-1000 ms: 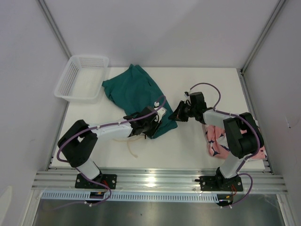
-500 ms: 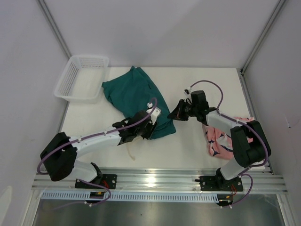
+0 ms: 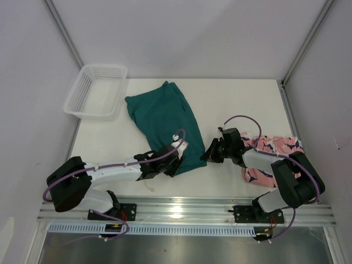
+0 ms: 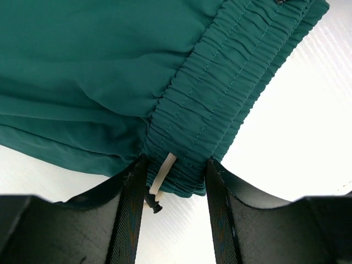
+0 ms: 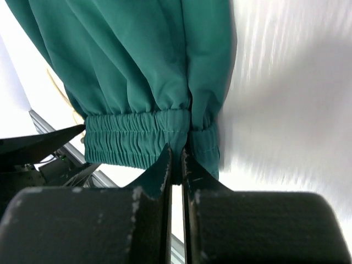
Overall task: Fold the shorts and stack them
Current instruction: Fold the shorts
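The dark teal shorts [image 3: 162, 118] lie spread on the table, waistband toward the near edge. My left gripper [image 3: 170, 164] is at the waistband's left end. In the left wrist view its jaws [image 4: 176, 181] stand apart, with the gathered waistband [image 4: 220, 82] and the pale drawstring [image 4: 163, 175] between the tips. My right gripper [image 3: 208, 155] is shut on the waistband's right corner; the right wrist view shows the jaws [image 5: 176, 165] pinching the teal fabric [image 5: 137, 66]. The salmon-pink shark-print shorts [image 3: 272, 151] lie crumpled at the right, partly under the right arm.
A white mesh basket [image 3: 96, 91] stands at the back left corner. The metal rail [image 3: 181, 209] runs along the table's near edge, close behind both grippers. Grey walls close in the table on three sides.
Both grippers have moved toward the near edge, dragging the teal shorts with them. The shorts now lie flatter and longer. More of the pink shorts shows.
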